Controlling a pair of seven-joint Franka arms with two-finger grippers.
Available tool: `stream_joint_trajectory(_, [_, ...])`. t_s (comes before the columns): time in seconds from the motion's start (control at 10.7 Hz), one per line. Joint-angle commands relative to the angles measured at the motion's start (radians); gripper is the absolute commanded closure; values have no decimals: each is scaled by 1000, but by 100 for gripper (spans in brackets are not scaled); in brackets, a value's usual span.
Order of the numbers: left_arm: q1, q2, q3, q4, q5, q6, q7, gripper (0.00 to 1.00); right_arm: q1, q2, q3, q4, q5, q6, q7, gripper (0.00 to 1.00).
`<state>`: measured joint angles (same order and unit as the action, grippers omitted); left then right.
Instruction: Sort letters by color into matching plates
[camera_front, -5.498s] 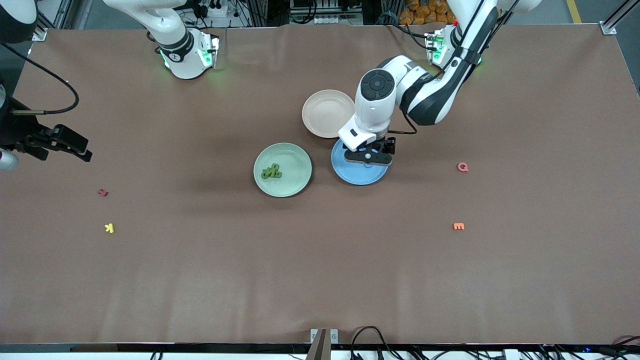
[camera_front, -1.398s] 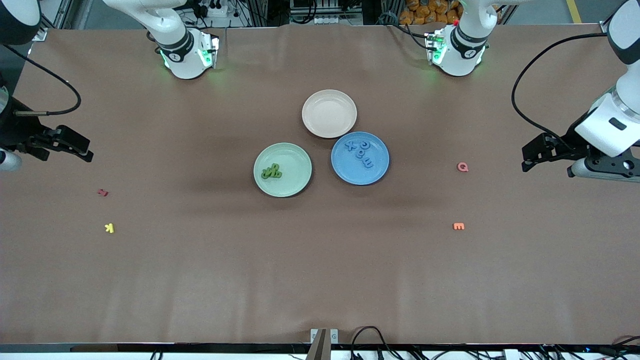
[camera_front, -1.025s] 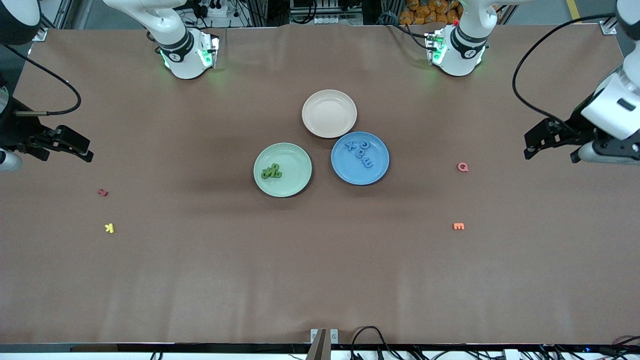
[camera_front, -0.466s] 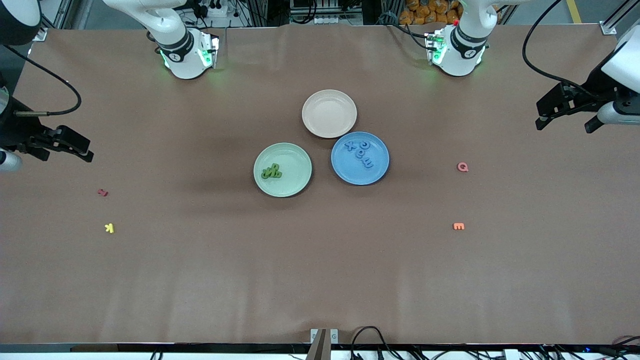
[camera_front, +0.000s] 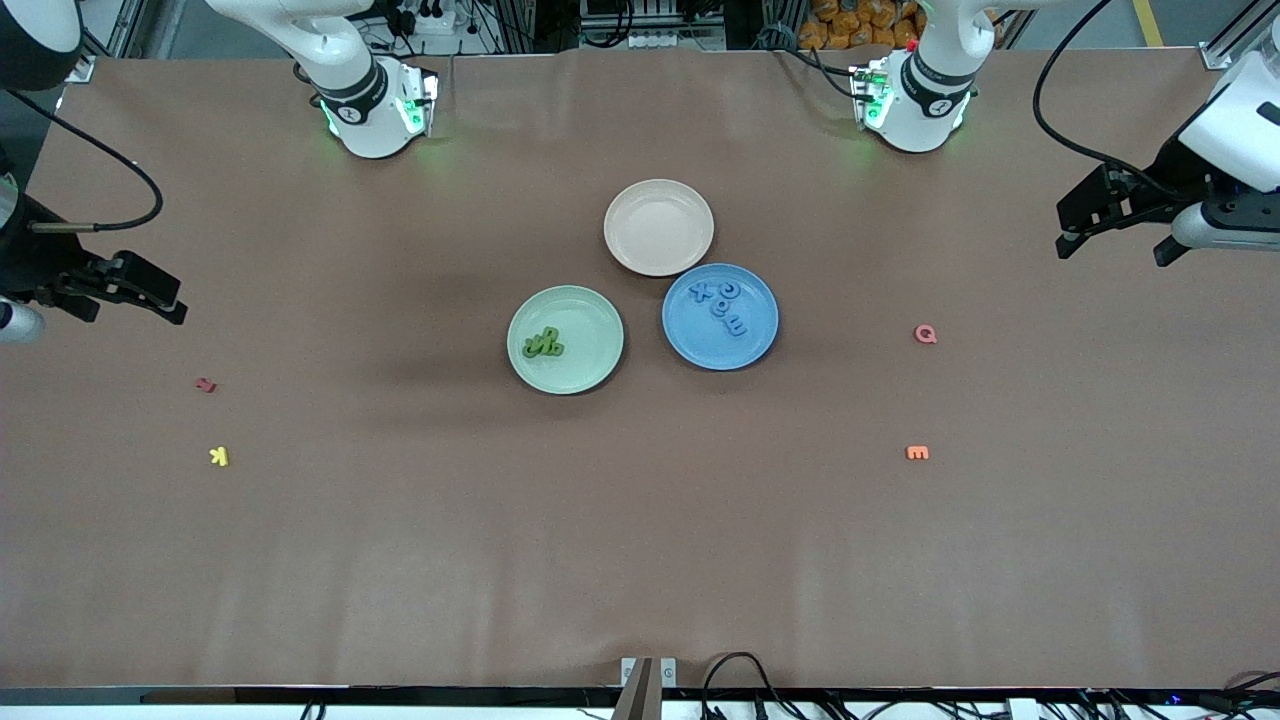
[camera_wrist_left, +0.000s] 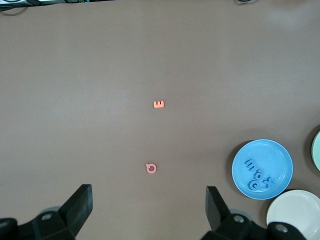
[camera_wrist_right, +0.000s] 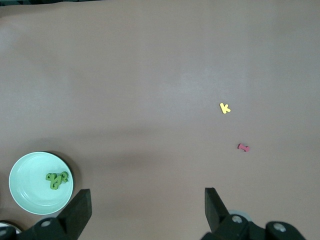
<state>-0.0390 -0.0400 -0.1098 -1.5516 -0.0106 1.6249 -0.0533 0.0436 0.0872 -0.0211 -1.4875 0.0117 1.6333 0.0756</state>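
Note:
Several green letters (camera_front: 543, 343) lie piled in the mint green plate (camera_front: 590, 350) at mid-table. Several blue letters (camera_front: 722, 305) lie in the blue plate (camera_front: 700, 340) beside it, toward the left arm's end. My left gripper (camera_front: 1112, 253) hangs open and empty over bare table at the left arm's end. Its wrist view shows its open gripper (camera_wrist_left: 148, 200), the blue plate (camera_wrist_left: 272, 155) and the blue letters (camera_wrist_left: 258, 175). My right gripper (camera_front: 132, 315) waits open and empty over the right arm's end. Its wrist view shows its open gripper (camera_wrist_right: 147, 202), the green plate (camera_wrist_right: 27, 195) and the green letters (camera_wrist_right: 56, 179).
A beige-pink plate (camera_front: 658, 226) holding nothing touches the blue plate, farther from the front camera. A pink Q (camera_front: 926, 334) and an orange E (camera_front: 917, 453) lie toward the left arm's end. A red letter (camera_front: 205, 385) and a yellow K (camera_front: 219, 456) lie toward the right arm's end.
The left gripper, earlier low over the blue plate, has withdrawn to the left arm's end of the table and in the last second drifted slightly toward mid-table. The right arm has not moved.

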Motion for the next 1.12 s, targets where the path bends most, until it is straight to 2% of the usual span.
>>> stream_joint_trajectory(0.0, [13, -9, -13, -13, 23, -30, -16, 0, -2, -4, 7, -2, -15, -3, 1, 0])
stream_joint_trajectory(1.03, [13, 5, -5, -12, 58, -69, -30, 0, 4, -3, 7, -4, -16, -4, 0, 0])
